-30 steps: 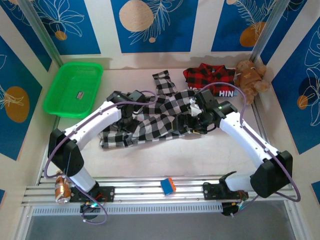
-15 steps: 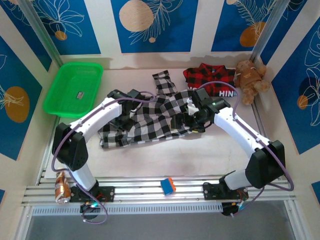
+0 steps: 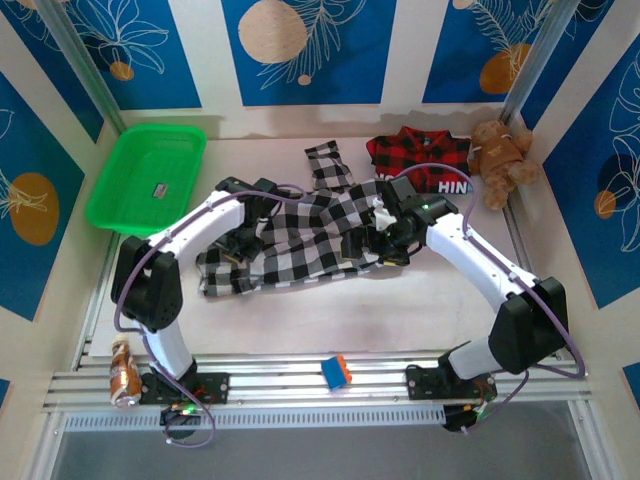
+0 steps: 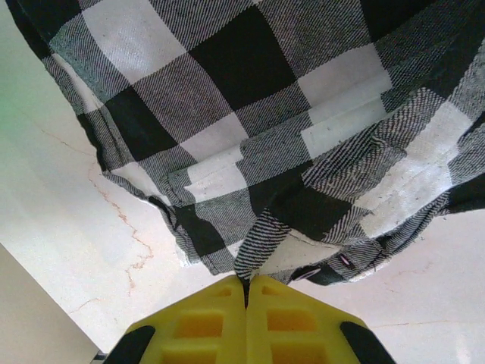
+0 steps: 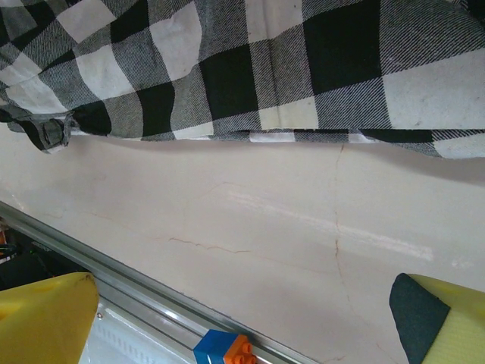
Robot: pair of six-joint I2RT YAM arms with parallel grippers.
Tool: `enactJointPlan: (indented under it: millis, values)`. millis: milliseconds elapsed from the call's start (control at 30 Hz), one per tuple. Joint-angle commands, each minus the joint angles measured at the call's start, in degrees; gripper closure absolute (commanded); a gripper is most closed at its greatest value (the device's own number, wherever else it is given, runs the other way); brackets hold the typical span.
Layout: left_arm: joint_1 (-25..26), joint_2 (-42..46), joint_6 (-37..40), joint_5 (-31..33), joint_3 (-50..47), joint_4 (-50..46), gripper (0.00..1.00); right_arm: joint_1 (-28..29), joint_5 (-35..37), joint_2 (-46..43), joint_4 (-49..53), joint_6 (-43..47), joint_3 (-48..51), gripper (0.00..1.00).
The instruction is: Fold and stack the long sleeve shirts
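The black-and-white checked shirt (image 3: 300,240) lies spread and rumpled across the middle of the table, one sleeve (image 3: 327,162) reaching toward the back. My left gripper (image 3: 248,222) is over the shirt's left part. In the left wrist view its yellow fingers (image 4: 198,324) are shut on a narrow fold of the checked shirt (image 4: 250,114), which hangs from them above the table. My right gripper (image 3: 387,238) is at the shirt's right edge. It stands open (image 5: 250,318) with bare table between the fingers and the checked shirt (image 5: 227,68) beyond them. The red-and-black plaid shirt (image 3: 415,160) lies at the back right.
A brown teddy bear (image 3: 500,152) sits at the back right beside the plaid shirt. A green basket (image 3: 150,175) stands at the back left. A blue-and-orange brick (image 3: 337,371) rests on the front rail, and a can (image 3: 122,372) lies at the front left.
Both grippers have come down a little toward the table, and the checked shirt lies about where it was. The left arm's elbow has swung in.
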State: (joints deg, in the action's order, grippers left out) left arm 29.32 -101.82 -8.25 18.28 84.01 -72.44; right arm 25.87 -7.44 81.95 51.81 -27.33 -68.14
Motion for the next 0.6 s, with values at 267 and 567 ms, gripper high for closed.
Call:
enactJointPlan:
  millis: [267, 567]
  values:
    - [-2.8, -3.4, 5.0, 2.5, -0.1, 0.9, 1.00, 0.9, 0.7, 1.6, -0.4, -0.8, 0.8, 0.00]
    - [-4.3, -6.5, 6.7, 3.5, 0.3, 3.8, 1.00, 2.1, 1.1, 3.9, -0.5, -1.4, 0.2, 0.01]
